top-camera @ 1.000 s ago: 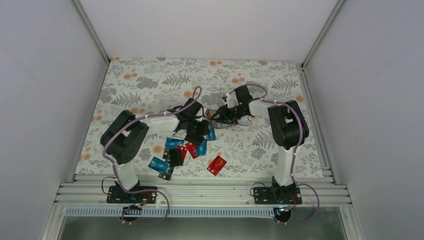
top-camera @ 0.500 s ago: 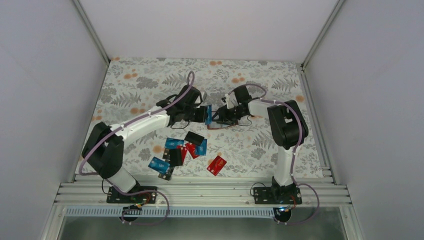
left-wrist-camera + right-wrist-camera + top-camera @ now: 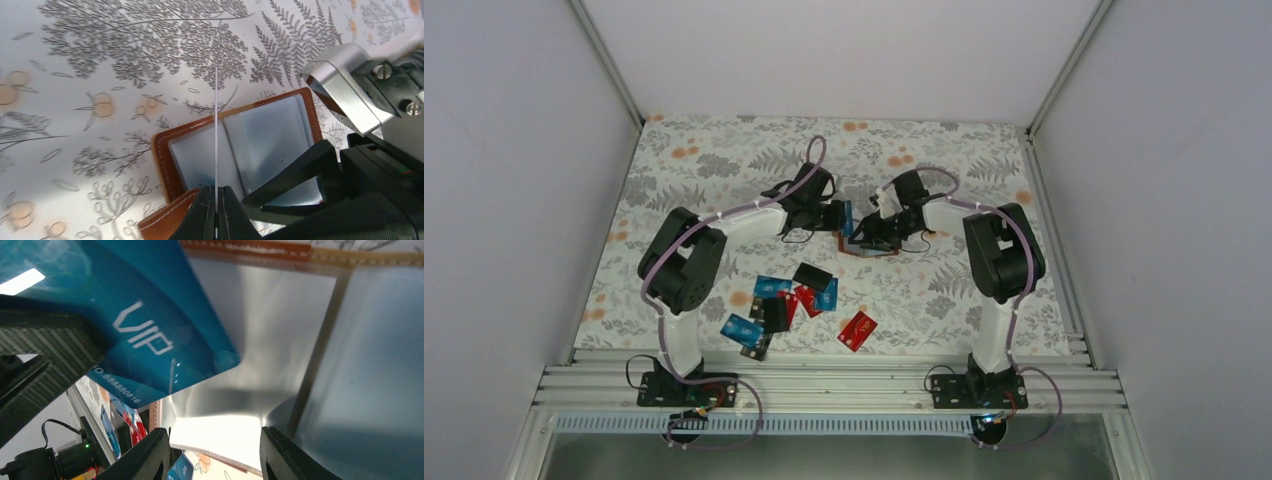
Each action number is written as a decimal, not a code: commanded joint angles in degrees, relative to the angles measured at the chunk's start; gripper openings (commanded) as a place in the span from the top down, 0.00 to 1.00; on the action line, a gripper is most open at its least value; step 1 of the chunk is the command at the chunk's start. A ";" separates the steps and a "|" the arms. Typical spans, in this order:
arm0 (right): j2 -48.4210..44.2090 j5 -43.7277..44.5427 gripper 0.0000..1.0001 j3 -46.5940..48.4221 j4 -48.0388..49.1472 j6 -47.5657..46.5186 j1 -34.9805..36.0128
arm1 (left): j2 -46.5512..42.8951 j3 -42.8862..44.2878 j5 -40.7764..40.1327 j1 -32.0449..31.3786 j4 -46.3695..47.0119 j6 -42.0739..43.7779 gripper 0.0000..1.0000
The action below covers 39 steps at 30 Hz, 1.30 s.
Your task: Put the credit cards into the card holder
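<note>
Insertion step. Loose credit cards point(image 3: 794, 300) are lying nearest the bases. Beyond them, the left gripper point(image 3: 216, 210) is pinching 1 blue card point(image 3: 150, 315) edge-down over the open card holder point(image 3: 161, 150). The right gripper point(image 3: 215, 452), fingers apart, is apparently steadying the holder. Next: aligning the card edge with a sleeve mouth.

card holder point(image 3: 161, 155): stitched leather-look (clear glossy plastic inside) | blue card point(image 3: 130, 300): glossy plastic | tablecloth point(image 3: 100, 50): matt

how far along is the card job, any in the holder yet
Done: nothing clearly. The card holder lies open and its visible sleeves look empty. In hand: the left tool pinches a blue card, aimed at the sleeves, with the right tool at the holder. Left: the loose cards scattered near the arm bases, plus one red card lying apart.
</note>
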 commanded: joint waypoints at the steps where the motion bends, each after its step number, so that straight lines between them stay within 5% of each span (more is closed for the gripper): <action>1: -2.49 0.08 0.52 -1.63 -0.39 -0.65 0.48 | 2.71 1.83 4.93 -0.09 4.69 -0.68 0.97; 18: -14.58 14.29 0.55 -10.17 2.66 2.35 -7.38 | -2.25 -9.13 8.46 -0.78 12.94 -2.28 0.98; 30: -10.77 15.53 0.57 -15.07 5.70 2.54 -9.06 | -1.31 -9.74 13.05 -0.88 17.93 -2.53 0.98; 39: -9.52 14.97 0.58 -15.58 6.41 2.65 -9.07 | -0.29 -8.32 12.48 -0.68 13.50 -2.21 0.98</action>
